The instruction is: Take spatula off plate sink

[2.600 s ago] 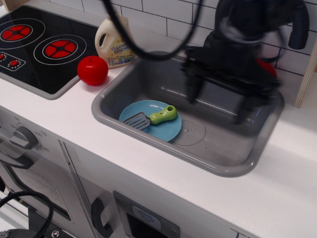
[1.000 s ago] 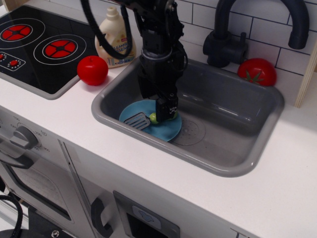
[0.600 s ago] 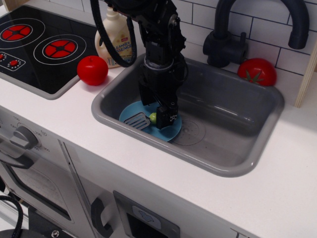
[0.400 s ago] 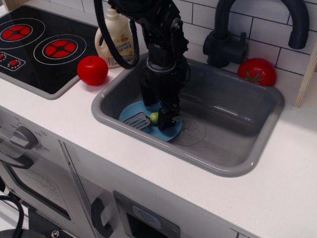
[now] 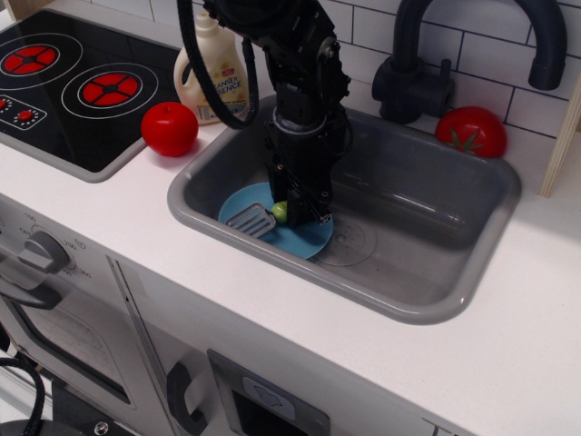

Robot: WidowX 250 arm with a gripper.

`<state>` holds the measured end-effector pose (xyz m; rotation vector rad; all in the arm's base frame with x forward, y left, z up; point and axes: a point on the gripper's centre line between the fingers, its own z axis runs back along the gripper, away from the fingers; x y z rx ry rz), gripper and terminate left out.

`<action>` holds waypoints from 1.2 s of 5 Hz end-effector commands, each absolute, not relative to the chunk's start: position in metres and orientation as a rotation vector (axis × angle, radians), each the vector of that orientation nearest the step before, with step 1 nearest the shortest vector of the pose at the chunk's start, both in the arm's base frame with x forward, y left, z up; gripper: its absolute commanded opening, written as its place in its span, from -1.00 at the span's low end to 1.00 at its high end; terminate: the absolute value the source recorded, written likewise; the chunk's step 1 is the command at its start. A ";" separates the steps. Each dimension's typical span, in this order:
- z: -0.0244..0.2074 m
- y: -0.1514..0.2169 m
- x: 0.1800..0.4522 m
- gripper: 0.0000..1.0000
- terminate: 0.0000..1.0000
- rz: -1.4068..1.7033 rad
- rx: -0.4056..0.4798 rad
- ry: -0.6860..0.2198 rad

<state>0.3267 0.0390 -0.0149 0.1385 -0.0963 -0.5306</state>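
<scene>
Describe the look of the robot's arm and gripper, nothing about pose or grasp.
The arm is all black, built from chunky, blocky segments with a matte finish. A thick black cable loops beside it. The gripper is black too, ending in narrow fingers, one carrying small pale markings. No sleeves or coloured parts show.

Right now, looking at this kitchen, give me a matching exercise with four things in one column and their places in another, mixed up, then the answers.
Things:
1. spatula
2. plate
3. bottle
4. end effector

Places:
A. on the counter between the stove and the sink
B. on the sink floor, at its left end
C. lying on the plate
D. down over the spatula's green handle

Pairs: 1-C, 2-B, 3-A, 4-D
</scene>
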 end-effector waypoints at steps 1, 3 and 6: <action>0.026 0.038 0.340 -1.00 -1.00 -0.479 0.208 -0.226; 0.070 0.032 0.347 -1.00 -1.00 -0.375 0.195 -0.309; 0.053 -0.030 0.358 -1.00 -1.00 -0.015 0.095 -0.236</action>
